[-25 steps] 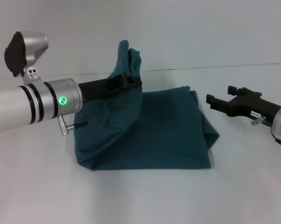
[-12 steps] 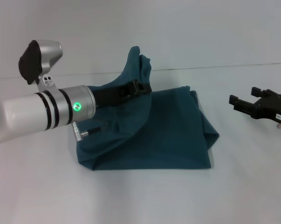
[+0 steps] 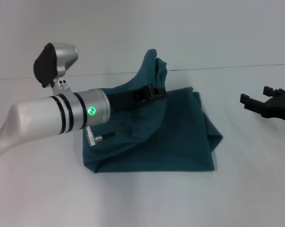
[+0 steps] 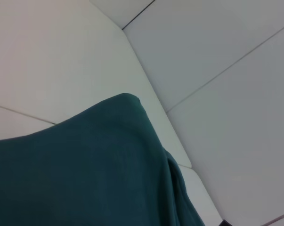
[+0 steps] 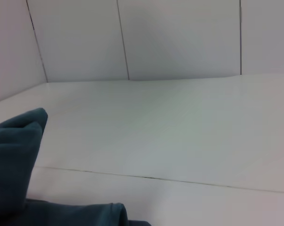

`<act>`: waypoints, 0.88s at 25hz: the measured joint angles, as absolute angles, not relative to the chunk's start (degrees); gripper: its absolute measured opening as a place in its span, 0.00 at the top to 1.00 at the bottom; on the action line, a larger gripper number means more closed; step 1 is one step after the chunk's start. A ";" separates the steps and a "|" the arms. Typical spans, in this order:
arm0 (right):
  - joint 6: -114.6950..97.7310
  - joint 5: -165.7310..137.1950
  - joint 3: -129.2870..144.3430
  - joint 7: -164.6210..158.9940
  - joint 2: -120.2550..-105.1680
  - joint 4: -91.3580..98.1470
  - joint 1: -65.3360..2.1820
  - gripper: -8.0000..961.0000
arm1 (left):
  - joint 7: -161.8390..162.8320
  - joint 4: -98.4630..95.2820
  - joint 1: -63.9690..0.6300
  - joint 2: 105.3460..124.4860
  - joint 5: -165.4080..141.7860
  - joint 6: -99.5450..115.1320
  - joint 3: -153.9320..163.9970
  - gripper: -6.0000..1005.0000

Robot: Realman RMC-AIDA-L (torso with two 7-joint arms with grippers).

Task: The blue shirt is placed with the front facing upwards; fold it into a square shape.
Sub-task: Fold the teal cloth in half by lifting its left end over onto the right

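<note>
The blue shirt [image 3: 180, 137] lies partly folded on the white table, plain teal side up, with no lettering showing. My left gripper [image 3: 156, 92] reaches in from the left and is shut on a fold of the shirt's left part, holding it up in a peak above the rest of the cloth. In the left wrist view the raised teal cloth [image 4: 85, 169] fills the lower half. My right gripper [image 3: 254, 94] hovers open off the shirt's right edge, holding nothing. An edge of the shirt [image 5: 14, 160] shows in the right wrist view.
The white table [image 3: 147, 198] extends around the shirt on every side. A thin seam [image 3: 237, 66] runs across behind the shirt, where two parts of the table top meet, with a pale panelled wall farther back.
My left gripper has carried the lifted fold to the right, over the shirt. The right gripper has drawn back to the right, away from the shirt.
</note>
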State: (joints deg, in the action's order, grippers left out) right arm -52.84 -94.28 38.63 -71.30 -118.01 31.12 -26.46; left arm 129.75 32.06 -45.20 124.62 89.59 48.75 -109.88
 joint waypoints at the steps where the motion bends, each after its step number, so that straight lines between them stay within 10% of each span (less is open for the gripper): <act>1: -52.77 -94.30 38.63 -71.29 -118.06 31.12 -26.51 0.08 | 129.74 32.03 -45.27 124.62 89.99 48.46 -109.31 0.93; 22: -51.02 -94.40 38.58 -71.13 -118.64 31.00 -26.19 0.08 | 129.73 29.90 -45.68 124.62 94.82 45.70 -102.46 0.93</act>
